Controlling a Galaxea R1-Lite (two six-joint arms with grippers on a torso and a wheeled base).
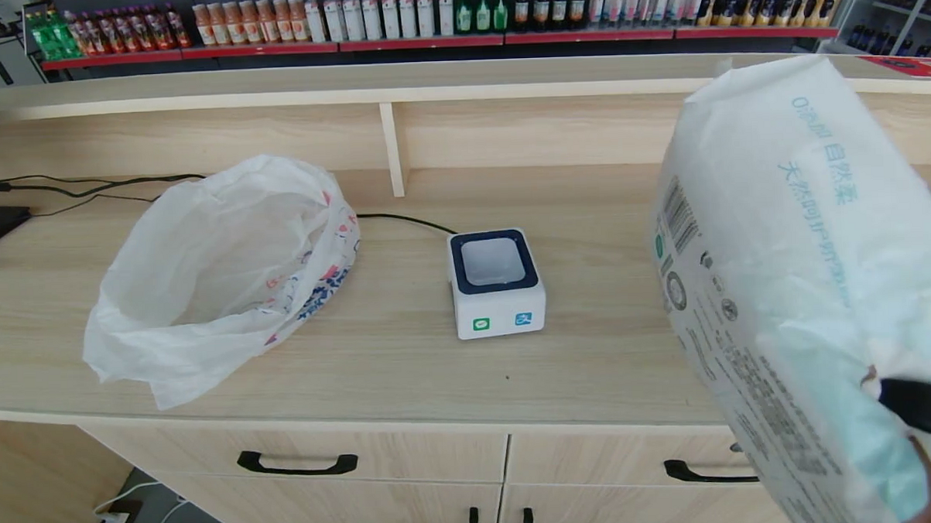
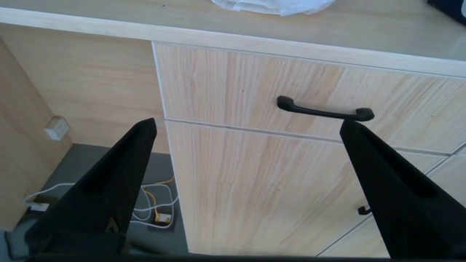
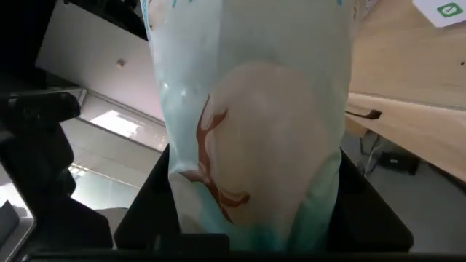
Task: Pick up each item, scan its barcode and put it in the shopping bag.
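A large white and pale-green soft package (image 1: 799, 281) with a barcode on its side is held up at the right of the counter, tilted. My right gripper (image 3: 251, 211) is shut on the package's (image 3: 247, 109) lower end; one black finger (image 1: 924, 412) shows at the head view's right edge. The white scanner box (image 1: 497, 282) with a dark-blue rimmed window sits in the middle of the counter. An open white shopping bag (image 1: 226, 270) lies at the left. My left gripper (image 2: 244, 189) is open, low in front of the drawers, holding nothing.
A black cable (image 1: 402, 219) runs from the scanner toward the bag. A raised wooden ledge (image 1: 390, 94) backs the counter. Drawers with black handles (image 2: 324, 110) sit below the front edge. Shelves of bottles (image 1: 426, 15) stand behind.
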